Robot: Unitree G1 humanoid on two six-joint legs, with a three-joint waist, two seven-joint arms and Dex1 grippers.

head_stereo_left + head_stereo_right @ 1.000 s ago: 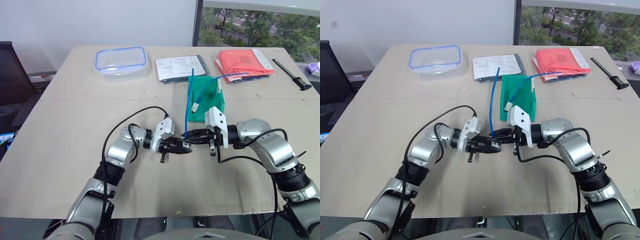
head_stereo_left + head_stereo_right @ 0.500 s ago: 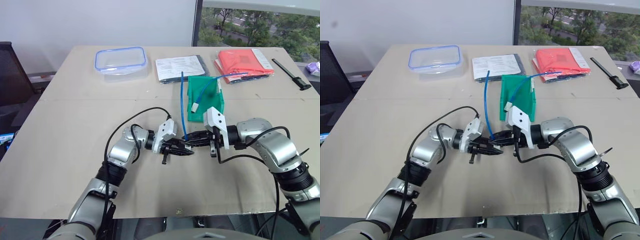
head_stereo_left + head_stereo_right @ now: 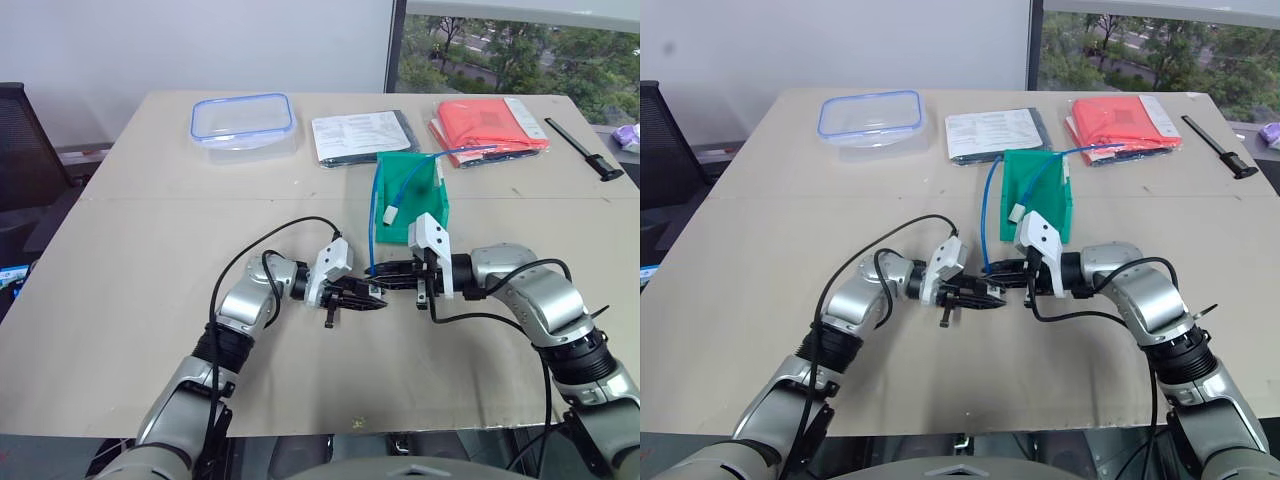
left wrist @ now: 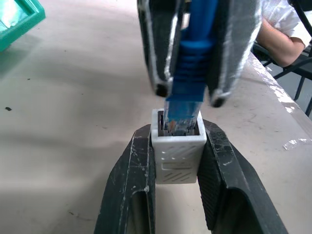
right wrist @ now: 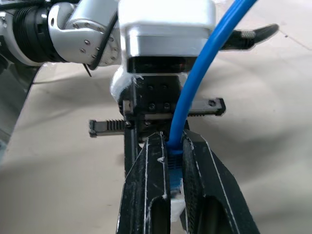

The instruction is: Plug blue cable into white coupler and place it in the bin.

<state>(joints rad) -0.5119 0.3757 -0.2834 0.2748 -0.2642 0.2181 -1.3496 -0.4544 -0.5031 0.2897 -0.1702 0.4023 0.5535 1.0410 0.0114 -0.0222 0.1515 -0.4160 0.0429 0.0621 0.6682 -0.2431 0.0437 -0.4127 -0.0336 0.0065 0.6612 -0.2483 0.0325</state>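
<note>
Plug and socket are lined up nose to nose: right gripper [image 4: 189,95] clenched on the blue cable [image 4: 191,63] just behind its plug; plug tip sits in the mouth of the white coupler [image 4: 177,148], looks part-seated, can't confirm a click; left gripper [image 4: 176,146] grasps the coupler by its sides, socket facing the right claw; cable axis runs straight along the insertion line; both held above the table [image 3: 130,300] near its middle; bin [image 3: 428,195] just behind, toward the far edge; cable bright blue, loops up over the bin.
</note>
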